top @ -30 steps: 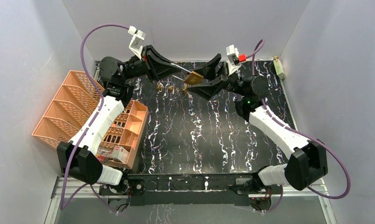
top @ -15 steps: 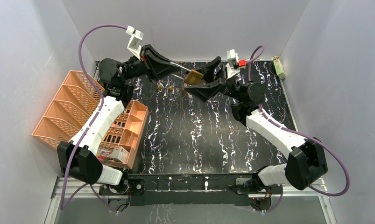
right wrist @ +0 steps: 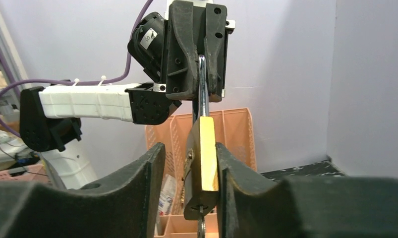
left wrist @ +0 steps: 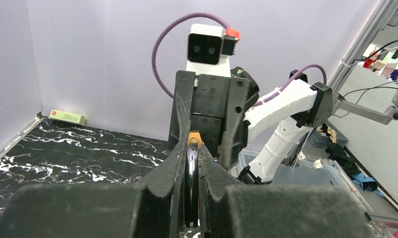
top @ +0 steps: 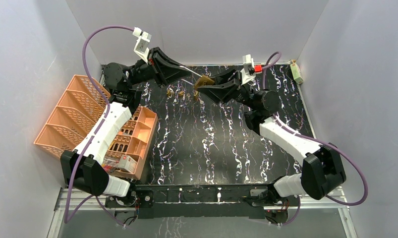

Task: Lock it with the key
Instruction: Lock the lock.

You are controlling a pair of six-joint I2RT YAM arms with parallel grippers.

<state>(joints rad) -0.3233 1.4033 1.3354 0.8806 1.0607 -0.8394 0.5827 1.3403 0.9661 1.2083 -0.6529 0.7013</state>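
A brass padlock (top: 204,82) hangs in the air over the back of the table. My left gripper (top: 197,75) is shut on its steel shackle (left wrist: 191,183), and the brass body (left wrist: 194,137) peeks out past the fingertips. In the right wrist view the padlock body (right wrist: 202,158) stands edge-on between the jaws of my right gripper (right wrist: 189,147). The right-hand finger (right wrist: 226,163) touches the body, while a gap shows at the left-hand finger (right wrist: 149,168). A key (right wrist: 200,225) sticks out of the keyhole at the padlock's bottom.
An orange divided basket (top: 78,114) stands at the left table edge, with small packets in its near compartment. Small brass pieces (top: 174,92) lie on the black marbled table (top: 211,148) under the padlock. A small green box (top: 297,72) sits at the back right corner.
My right gripper has moved left around the padlock and its jaws have narrowed. The padlock has turned more edge-on. My left gripper holds as before.
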